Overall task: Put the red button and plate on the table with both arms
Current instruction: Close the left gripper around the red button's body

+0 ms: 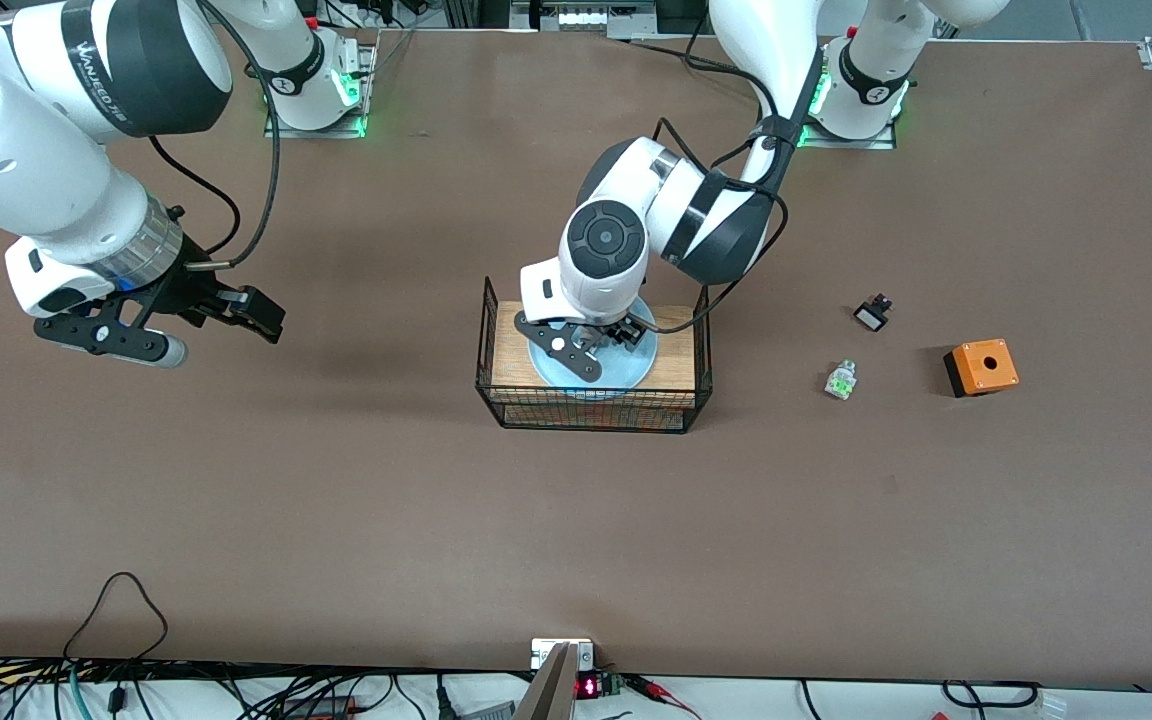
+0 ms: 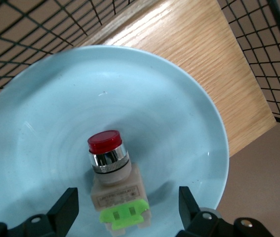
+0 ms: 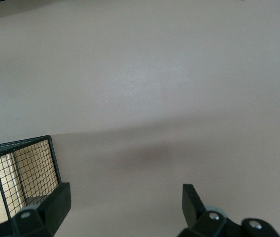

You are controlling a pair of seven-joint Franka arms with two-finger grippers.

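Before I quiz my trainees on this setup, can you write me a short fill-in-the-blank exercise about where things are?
1. The red button lies on the ____.
2. The plate rests on the wooden top of the wire ____.
3. The left pincer hangs over the plate, its fingers on either side of the red ____.
4. The right pincer, open, waits over the bare ____.

Missing words: plate; rack; button; table

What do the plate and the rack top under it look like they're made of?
The plate looks like glazed ceramic or glossy plastic: smooth light blue with soft reflections; I can't tell which. The rack top looks like light wood or wood laminate, showing grain lines and a slight sheen.
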